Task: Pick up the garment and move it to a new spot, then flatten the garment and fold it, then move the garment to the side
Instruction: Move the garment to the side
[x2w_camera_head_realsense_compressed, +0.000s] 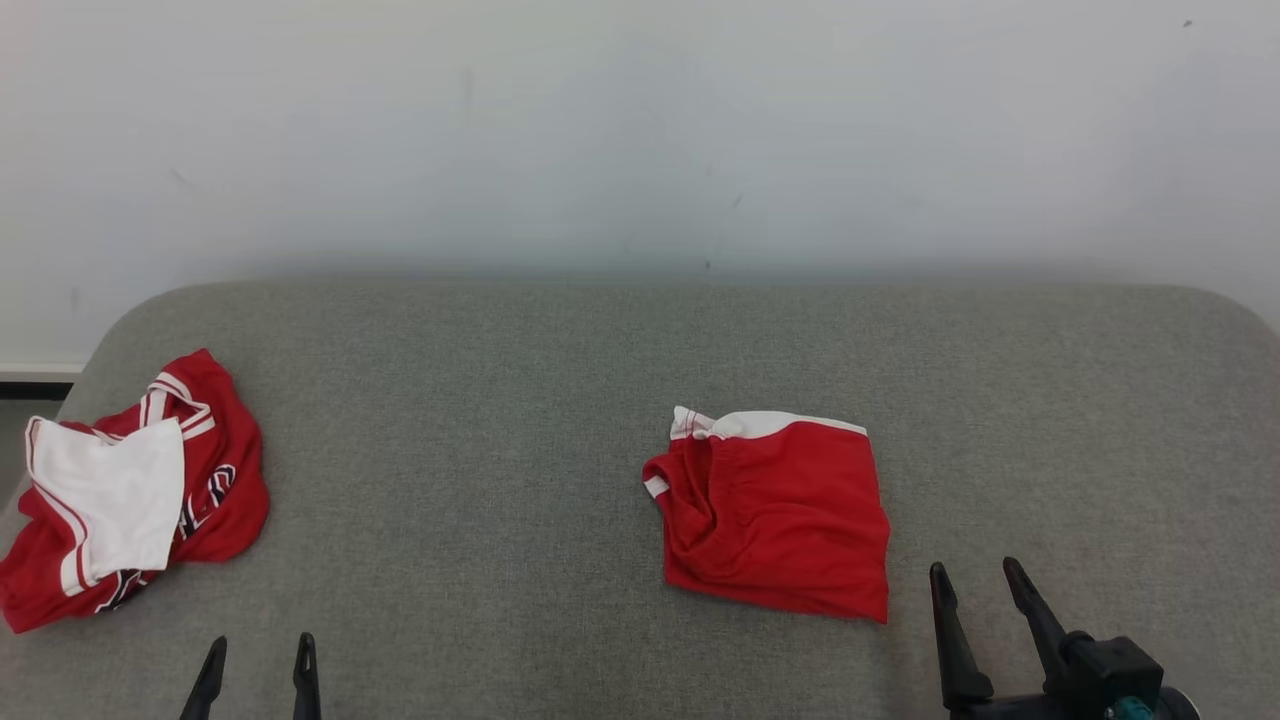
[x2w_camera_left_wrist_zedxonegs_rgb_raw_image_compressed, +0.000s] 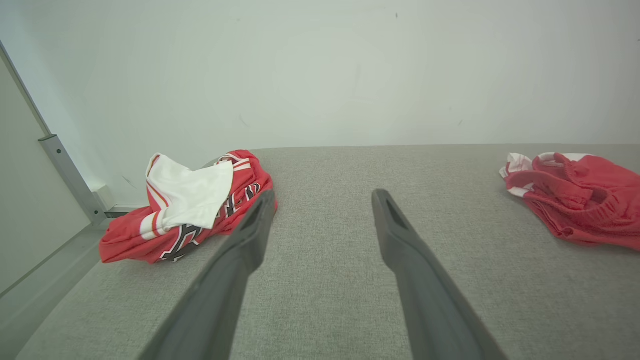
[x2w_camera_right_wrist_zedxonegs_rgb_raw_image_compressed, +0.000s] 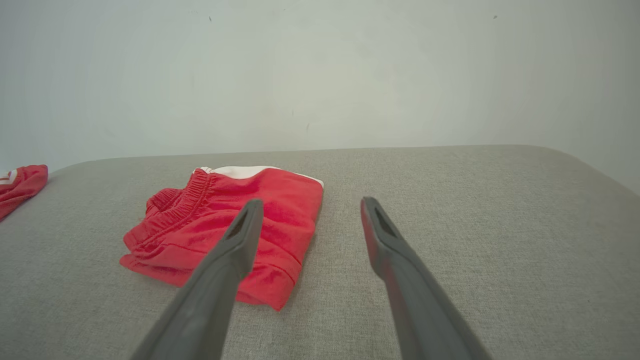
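Head view: 2 garments lie on the grey cushion (x2w_camera_head_realsense_compressed: 500, 400).

Status of jaws: the left gripper (x2w_camera_head_realsense_compressed: 262, 640) and the right gripper (x2w_camera_head_realsense_compressed: 974, 566) both stand spread wide and hold nothing. Neither touches cloth.

Location: the red shorts (x2w_camera_head_realsense_compressed: 775, 515) lie rumpled, ahead of the right jaws and off to their left, near but apart. They are well apart from the left jaws, far to their right. A red and white jersey (x2w_camera_head_realsense_compressed: 130, 490) sits in a crumpled heap ahead and left of the left jaws.

Progress, as judged: the shorts lie rumpled with the waistband bunched, so pickup, flattening and folding look still to be done for this item. All steps appear to be left, starting with the pickup. The jersey looks untouched and may be a later item.

Orientation: the gathered waistband faces left of the right jaws, toward the left gripper. A white strip runs along the far edge. The long axis is weak, running roughly side to side across the jaws with a slight skew. The near right corner comes closest to the right jaws.
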